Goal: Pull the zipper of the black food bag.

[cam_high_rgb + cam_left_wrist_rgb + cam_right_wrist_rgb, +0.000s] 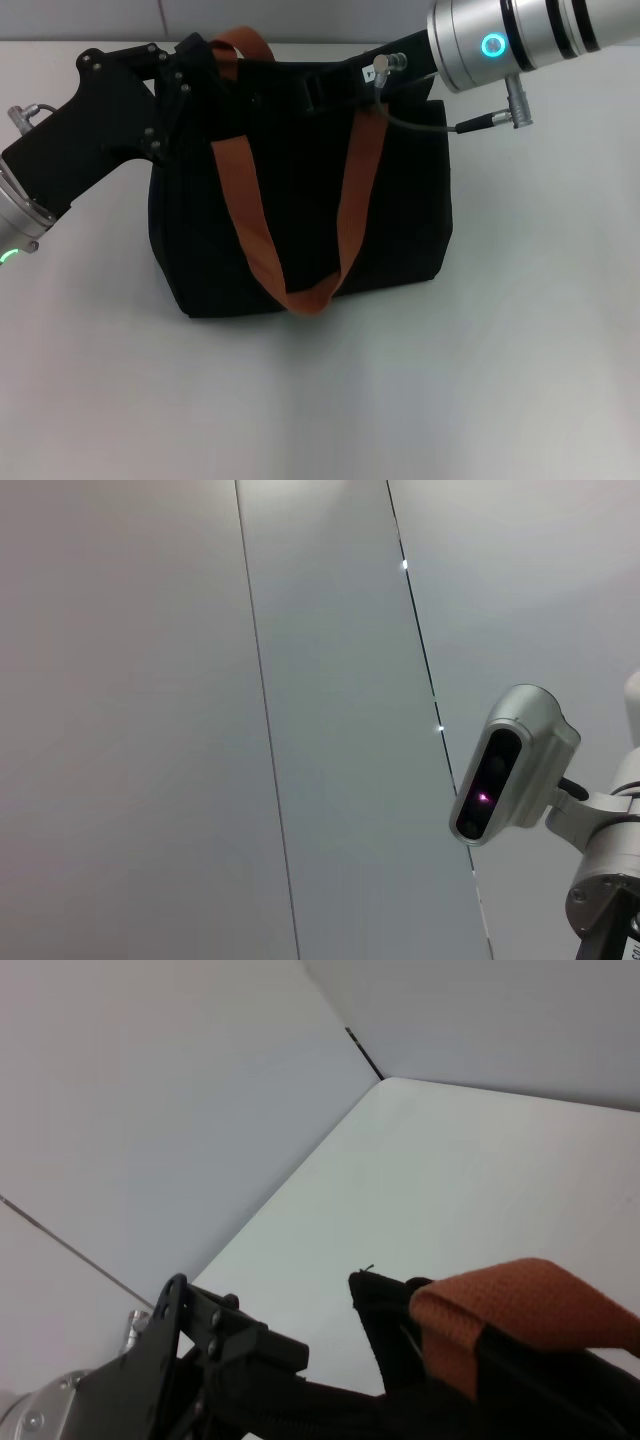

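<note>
The black food bag [300, 220] stands upright in the middle of the white table, its rust-orange strap [250, 220] hanging down the front. My left gripper [195, 70] is at the bag's top left corner, black against the black fabric. My right gripper [335, 88] reaches in from the upper right onto the bag's top edge, left of the middle. The zipper is hidden among the grippers and dark fabric. The right wrist view shows the bag's top edge [390, 1320], an orange strap [510, 1305] and my left gripper [240, 1350] beyond it.
White table [500, 380] spreads in front of and to both sides of the bag. A grey cable [420, 125] hangs from my right arm over the bag's right top. The left wrist view shows only wall panels and my right arm with its wrist camera [510, 765].
</note>
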### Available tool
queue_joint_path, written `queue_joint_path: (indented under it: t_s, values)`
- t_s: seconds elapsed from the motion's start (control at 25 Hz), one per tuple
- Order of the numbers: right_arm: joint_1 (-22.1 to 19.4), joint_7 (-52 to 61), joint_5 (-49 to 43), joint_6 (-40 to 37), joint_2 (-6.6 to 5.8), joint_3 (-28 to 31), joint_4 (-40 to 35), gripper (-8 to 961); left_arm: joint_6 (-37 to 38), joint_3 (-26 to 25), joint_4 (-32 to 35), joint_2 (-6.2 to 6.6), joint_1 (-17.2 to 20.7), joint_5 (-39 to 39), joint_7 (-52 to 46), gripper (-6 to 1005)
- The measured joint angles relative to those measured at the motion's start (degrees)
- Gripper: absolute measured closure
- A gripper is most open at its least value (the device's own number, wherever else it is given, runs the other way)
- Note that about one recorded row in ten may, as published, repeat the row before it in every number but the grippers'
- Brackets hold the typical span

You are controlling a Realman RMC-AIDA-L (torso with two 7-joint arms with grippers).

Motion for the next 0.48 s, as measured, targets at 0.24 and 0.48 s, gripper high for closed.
queue_joint_path:
  t_s: [0.24,0.48]
  values:
    - [0.00,-0.93,0.18,0.47,0.00,-0.27,-0.10,822,0.08,-0.05,-0.10,0.00,0.13,-0.07,-0.03,958]
    - [0.00,-1.68,0.35,0.23,0.00,-0.14,-0.39,884,0.22,-0.26,-0.20,0.00,0.39,-0.11,-0.04,956]
